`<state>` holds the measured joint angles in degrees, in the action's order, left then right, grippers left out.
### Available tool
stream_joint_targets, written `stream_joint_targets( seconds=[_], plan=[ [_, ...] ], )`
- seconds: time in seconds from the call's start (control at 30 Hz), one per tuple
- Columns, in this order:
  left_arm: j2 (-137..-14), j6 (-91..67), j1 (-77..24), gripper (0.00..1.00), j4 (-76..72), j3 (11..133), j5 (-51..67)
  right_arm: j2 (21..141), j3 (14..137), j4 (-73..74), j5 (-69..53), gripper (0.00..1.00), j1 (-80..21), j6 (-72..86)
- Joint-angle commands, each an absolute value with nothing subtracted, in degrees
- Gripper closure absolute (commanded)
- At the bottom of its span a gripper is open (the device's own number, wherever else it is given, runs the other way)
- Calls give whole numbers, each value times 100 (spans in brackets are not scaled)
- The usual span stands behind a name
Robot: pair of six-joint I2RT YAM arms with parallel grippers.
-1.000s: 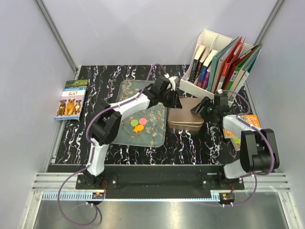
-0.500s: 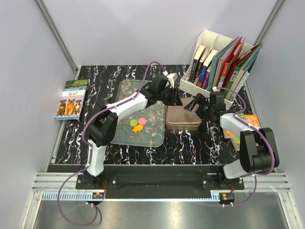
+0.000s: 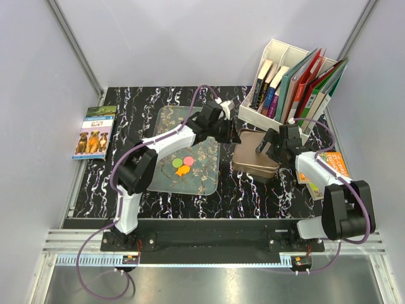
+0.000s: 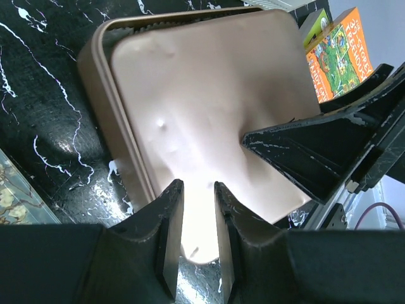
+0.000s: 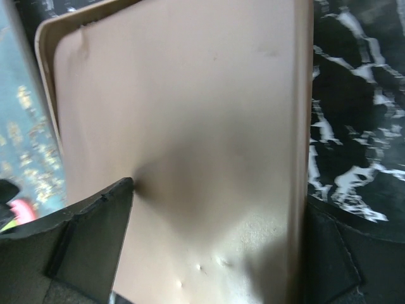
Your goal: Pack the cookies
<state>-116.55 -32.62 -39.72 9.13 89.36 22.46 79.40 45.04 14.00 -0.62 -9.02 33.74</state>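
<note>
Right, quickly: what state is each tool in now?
Left tool: nearly closed, pinching the edge of the tin lid.
Right tool: open wide, one finger resting on that lid.

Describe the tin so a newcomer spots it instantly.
On the black marbled table, look right of the glass tray, in front of the white book rack. The tin is the only plain tan box, flat with rounded corners.

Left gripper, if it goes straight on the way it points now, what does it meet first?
The tan tin's lid, near its edge. The left gripper points straight at it with nothing between; depth is unclear, so it may already touch.
</note>
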Motion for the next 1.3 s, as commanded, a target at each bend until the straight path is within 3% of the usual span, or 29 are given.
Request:
stream_joint_targets(
  seconds=[0.0,0.33,0.67,1.0,1.27],
  plan=[
    [-11338,-3252,-3955,71,545,8859,2417,7857,4728,1837,870,0,-1028,3068],
    [-11408,-3348,-4104,71,414,8807,2540,8454,4851,1565,458,0,-1063,3094],
    [-10970,-3542,-4148,70,79,7964,2602,9281,4931,1134,-175,0,-1169,3225],
    [-10415,-3489,-4043,52,229,7453,1820,9747,4728,615,-774,0,-1213,3305],
    [-10503,-3665,-4157,52,18,7497,2153,9905,4869,668,-738,0,-1292,3243]
  ],
)
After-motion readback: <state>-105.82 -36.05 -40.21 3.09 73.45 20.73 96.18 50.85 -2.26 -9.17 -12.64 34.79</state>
